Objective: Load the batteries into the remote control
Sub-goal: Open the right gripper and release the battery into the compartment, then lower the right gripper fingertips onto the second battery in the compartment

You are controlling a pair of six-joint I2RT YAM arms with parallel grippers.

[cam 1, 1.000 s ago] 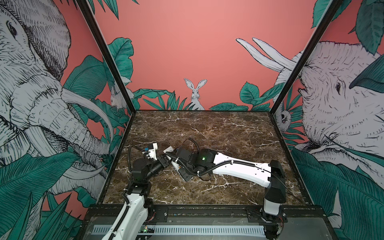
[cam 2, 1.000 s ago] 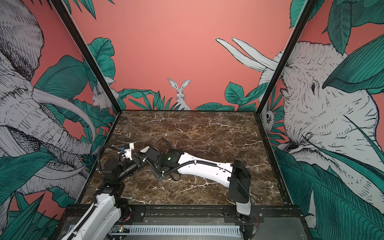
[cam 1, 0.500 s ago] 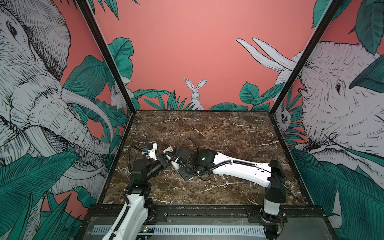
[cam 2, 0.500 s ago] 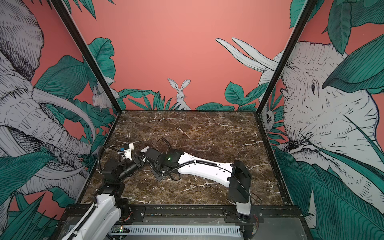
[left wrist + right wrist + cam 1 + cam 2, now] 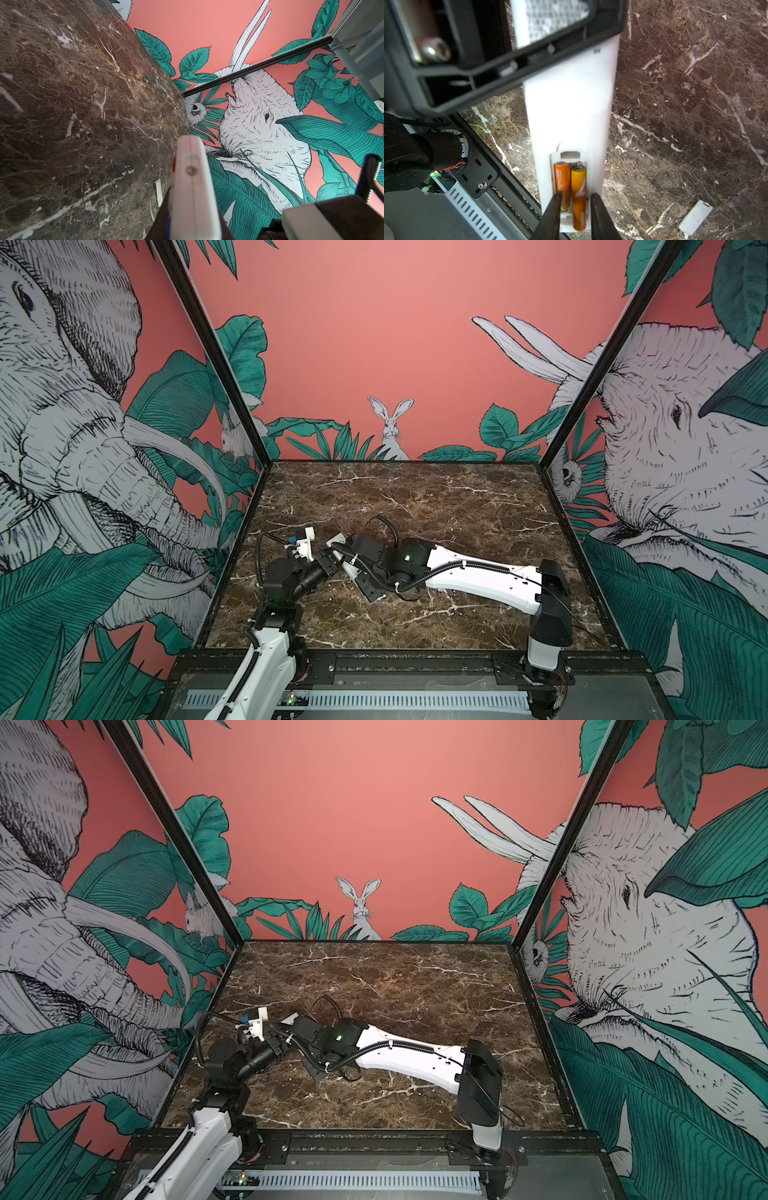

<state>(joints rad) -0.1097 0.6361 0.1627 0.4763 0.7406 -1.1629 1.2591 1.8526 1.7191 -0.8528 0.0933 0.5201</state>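
Over the front left part of the desk (image 5: 415, 497), well in from its left edge, the left tool (image 5: 193, 225) is pressed tight on the remote (image 5: 571, 104) and holds it above the marble, its plain white back facing the right wrist camera. An open compartment near one end of that back holds both batteries (image 5: 578, 187), lying side by side along the remote's length. The right tool (image 5: 576, 196) reaches in from the right side and hangs over that compartment with its fingers (image 5: 600, 218) slightly spread. One battery shows in the gap with a sliver of space on each side, and one finger covers part of the other battery. Whether the fingers touch anything cannot be told. A small white cover (image 5: 695, 216) lies flat on the desk, apart from the remote.
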